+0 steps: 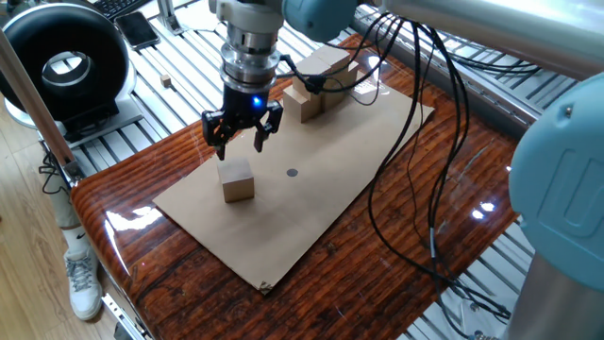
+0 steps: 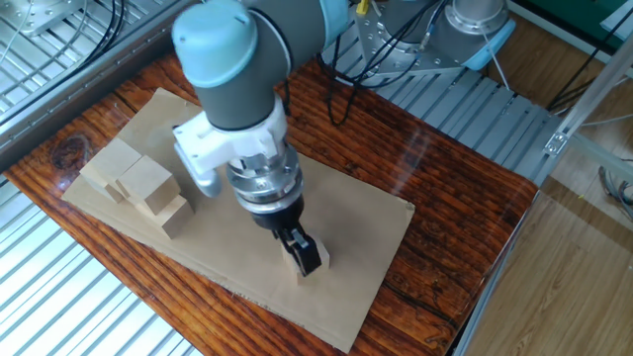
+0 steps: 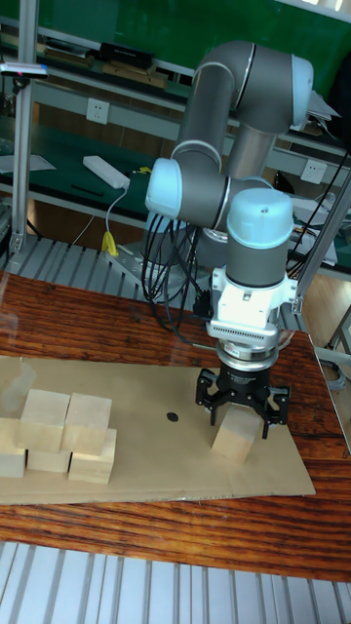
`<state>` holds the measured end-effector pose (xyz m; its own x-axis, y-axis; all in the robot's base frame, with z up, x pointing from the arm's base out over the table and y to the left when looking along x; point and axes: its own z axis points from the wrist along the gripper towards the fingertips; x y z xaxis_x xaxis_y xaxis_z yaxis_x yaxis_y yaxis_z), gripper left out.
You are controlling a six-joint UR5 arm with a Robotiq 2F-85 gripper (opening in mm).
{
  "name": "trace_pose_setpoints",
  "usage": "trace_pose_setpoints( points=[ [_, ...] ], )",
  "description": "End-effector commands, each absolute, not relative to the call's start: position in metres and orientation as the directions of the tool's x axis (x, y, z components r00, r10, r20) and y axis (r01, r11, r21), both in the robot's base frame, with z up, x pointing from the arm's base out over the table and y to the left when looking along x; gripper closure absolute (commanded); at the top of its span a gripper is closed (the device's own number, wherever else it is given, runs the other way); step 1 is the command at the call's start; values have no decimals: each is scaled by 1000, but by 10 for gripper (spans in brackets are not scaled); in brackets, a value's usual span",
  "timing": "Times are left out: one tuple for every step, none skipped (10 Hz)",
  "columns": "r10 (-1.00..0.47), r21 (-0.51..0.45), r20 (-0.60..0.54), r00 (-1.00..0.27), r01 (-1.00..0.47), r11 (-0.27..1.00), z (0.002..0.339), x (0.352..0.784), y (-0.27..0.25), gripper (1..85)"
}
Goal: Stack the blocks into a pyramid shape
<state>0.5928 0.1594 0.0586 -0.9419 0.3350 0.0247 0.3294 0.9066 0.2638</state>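
Observation:
A lone light-tan block point(image 1: 237, 179) lies on the cardboard sheet point(image 1: 311, 179). My gripper point(image 1: 242, 142) hangs open just over it. In the tall fixed view its dark fingers point(image 3: 207, 409) flank the top of this block point(image 3: 234, 437). From the other fixed view the gripper point(image 2: 303, 253) hides most of that block point(image 2: 318, 267). The remaining blocks point(image 1: 317, 79) sit clustered in two layers at the sheet's far end, also seen as a stack point(image 2: 141, 186) and a stack point(image 3: 63, 435).
A black dot point(image 1: 292, 173) marks the cardboard's middle. Black cables point(image 1: 415, 142) hang over the right side of the wooden table point(image 1: 444, 189). A black round device point(image 1: 64, 66) and a tiny tan cube point(image 1: 165, 82) sit on the metal slats to the left.

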Motion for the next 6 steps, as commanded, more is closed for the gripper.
trace_pose_setpoints(
  points=[
    [366,280,11,-931,354,892,51,596,165,80],
    [361,279,12,-932,350,894,49,596,164,90],
    [349,271,5,-937,337,902,46,596,160,103],
    [334,254,-4,-942,323,912,44,596,156,127],
    [320,254,-7,-947,308,917,43,596,156,170],
    [293,244,-18,-956,280,928,41,597,154,233]
  ],
)
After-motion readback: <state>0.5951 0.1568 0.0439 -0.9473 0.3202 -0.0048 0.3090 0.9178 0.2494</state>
